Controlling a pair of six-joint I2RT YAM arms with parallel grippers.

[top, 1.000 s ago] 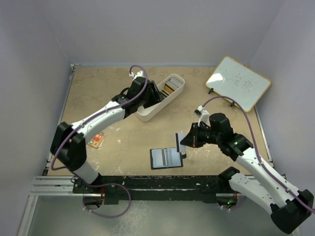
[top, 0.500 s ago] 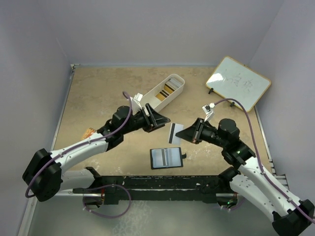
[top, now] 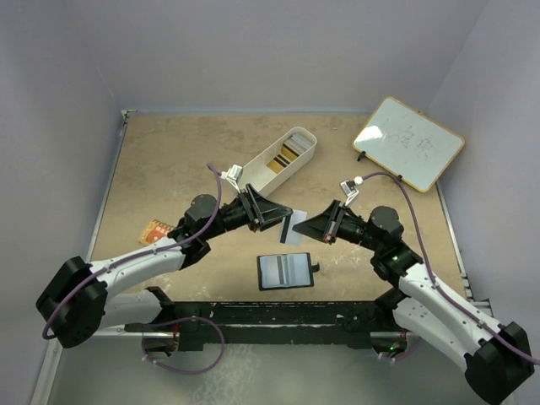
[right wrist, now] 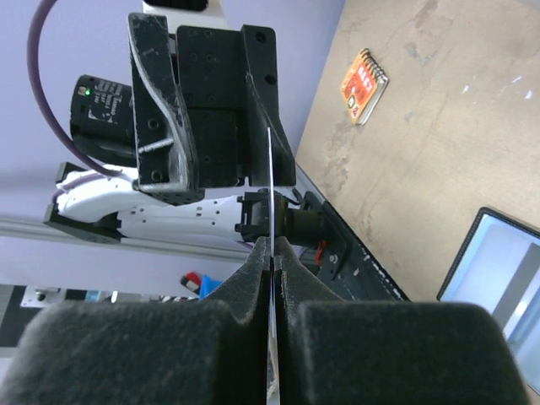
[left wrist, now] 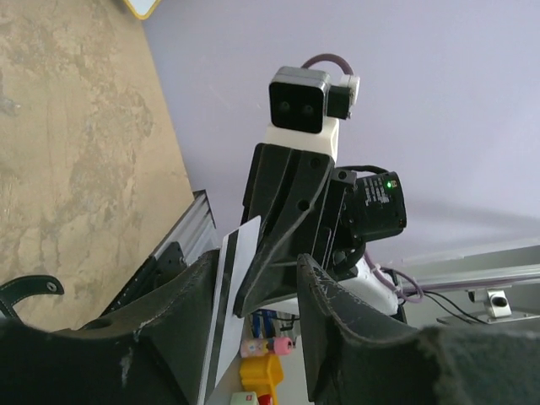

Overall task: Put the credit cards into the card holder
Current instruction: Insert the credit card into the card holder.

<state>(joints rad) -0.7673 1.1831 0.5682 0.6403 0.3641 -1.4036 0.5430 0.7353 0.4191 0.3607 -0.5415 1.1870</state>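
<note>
**One card pinched between two facing pincers**

On the desk (top: 169, 160), a whiteboard (top: 408, 142) leans at 2 o'clock. A white tray (top: 257, 179) lies at 12, with credit cards (top: 289, 152) stacked in its far end. Near the middle, the left pincer (top: 283, 218) stands spread, one finger on either side of a striped card (top: 293, 228). At the card's 3 o'clock, the right pincer (top: 308, 228) is pressed together on it, holding it on edge. The card holder (top: 285, 270) lies open at the card's 6 o'clock. A small orange pad (top: 154, 230) lies at 9.
</note>
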